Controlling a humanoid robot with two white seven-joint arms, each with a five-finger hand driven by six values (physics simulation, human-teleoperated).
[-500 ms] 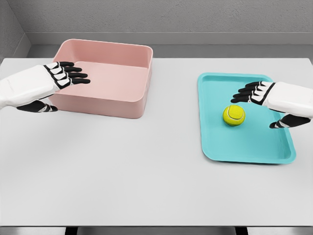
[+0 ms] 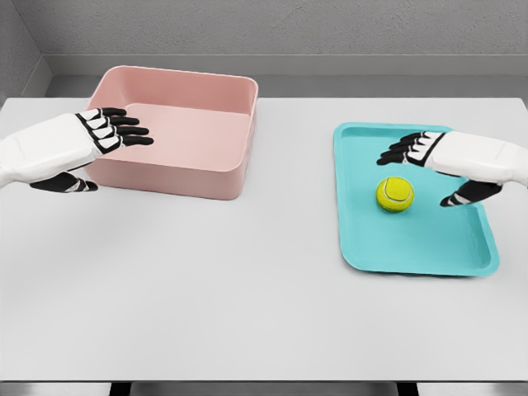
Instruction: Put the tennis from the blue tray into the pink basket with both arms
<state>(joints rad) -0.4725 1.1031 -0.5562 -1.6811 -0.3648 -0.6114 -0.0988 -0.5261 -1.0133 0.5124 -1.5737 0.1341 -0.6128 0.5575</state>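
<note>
Count: 1 tennis ball (image 2: 394,195), 1 blue tray (image 2: 363,247), 1 pink basket (image 2: 177,172), 1 counter (image 2: 206,289), 2 robot hands – left robot hand (image 2: 87,140) & right robot hand (image 2: 441,161).

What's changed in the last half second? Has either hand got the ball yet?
Not yet. The right hand has slid left over the tray, fingers and thumb now bracketing the ball from above, still open and not gripping. The left hand barely shifted, open at the basket's left wall. Ball, tray and basket have not moved.
</note>
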